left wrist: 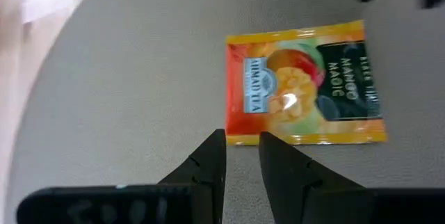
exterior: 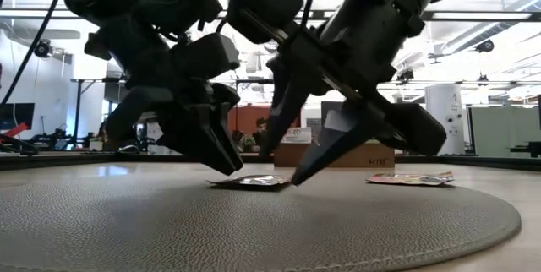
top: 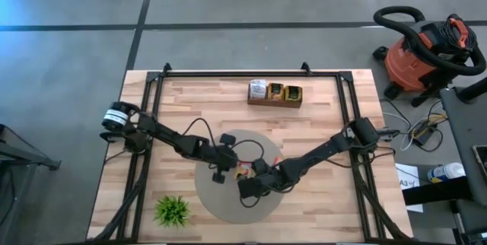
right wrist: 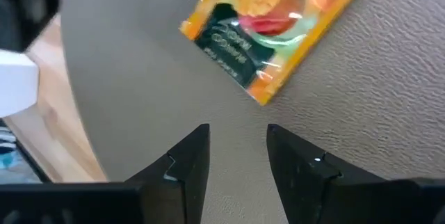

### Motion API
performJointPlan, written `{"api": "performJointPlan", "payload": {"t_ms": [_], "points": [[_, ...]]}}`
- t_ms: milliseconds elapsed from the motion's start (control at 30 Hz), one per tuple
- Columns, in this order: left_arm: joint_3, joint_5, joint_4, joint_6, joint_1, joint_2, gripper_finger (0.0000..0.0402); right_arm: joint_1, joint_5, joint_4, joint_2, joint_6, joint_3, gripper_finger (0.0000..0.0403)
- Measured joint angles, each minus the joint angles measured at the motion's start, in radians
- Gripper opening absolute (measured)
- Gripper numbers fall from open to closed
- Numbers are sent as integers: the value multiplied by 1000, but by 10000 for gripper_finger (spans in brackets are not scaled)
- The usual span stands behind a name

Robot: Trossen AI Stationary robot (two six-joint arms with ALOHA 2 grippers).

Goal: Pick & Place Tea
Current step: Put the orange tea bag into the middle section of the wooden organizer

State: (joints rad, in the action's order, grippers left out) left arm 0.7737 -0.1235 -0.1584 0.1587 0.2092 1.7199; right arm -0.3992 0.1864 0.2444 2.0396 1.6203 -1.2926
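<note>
Left gripper stands over the round grey mat, fingers parted by a narrow gap, nothing between them, tips just short of the near edge of an orange tea sachet lying flat on the mat. Right gripper is beside it, fingers apart and empty, near the same sachet. A second sachet lies flat on the mat nearby. A wooden box holding more sachets sits near the bench's far edge; a small green plant occupies the near left corner.
</note>
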Motion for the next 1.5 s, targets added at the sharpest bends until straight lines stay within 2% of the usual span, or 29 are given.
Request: {"api": "performJointPlan", "payload": {"t_ms": [267, 600, 700, 867, 967, 1167, 1400, 1500], "points": [[-1, 86, 2, -48, -2, 0, 83, 34, 17, -6, 0, 14, 31, 142], [-1, 135, 2, -189, -5, 0, 83, 104, 1, -39, -1, -100, 41, 135], [-1, 144, 2, -242, -5, -1, 83, 109, -15, -10, -2, -123, 41, 138], [31, 228, 6, -322, -5, -14, 83, 108, -15, 60, -19, -133, 40, 141], [50, 208, 25, -324, -4, -54, 83, 106, -1, 90, -35, -139, 42, 139], [42, 29, 32, -197, -13, -112, 83, 105, 20, 107, -58, -124, 46, 132], [22, 35, 42, -192, -70, -29, 83, 105, 18, 82, -58, -77, 59, 136], [23, 99, 40, -225, -77, 3, 83, 105, 9, 79, -57, -75, 67, 137]]}}
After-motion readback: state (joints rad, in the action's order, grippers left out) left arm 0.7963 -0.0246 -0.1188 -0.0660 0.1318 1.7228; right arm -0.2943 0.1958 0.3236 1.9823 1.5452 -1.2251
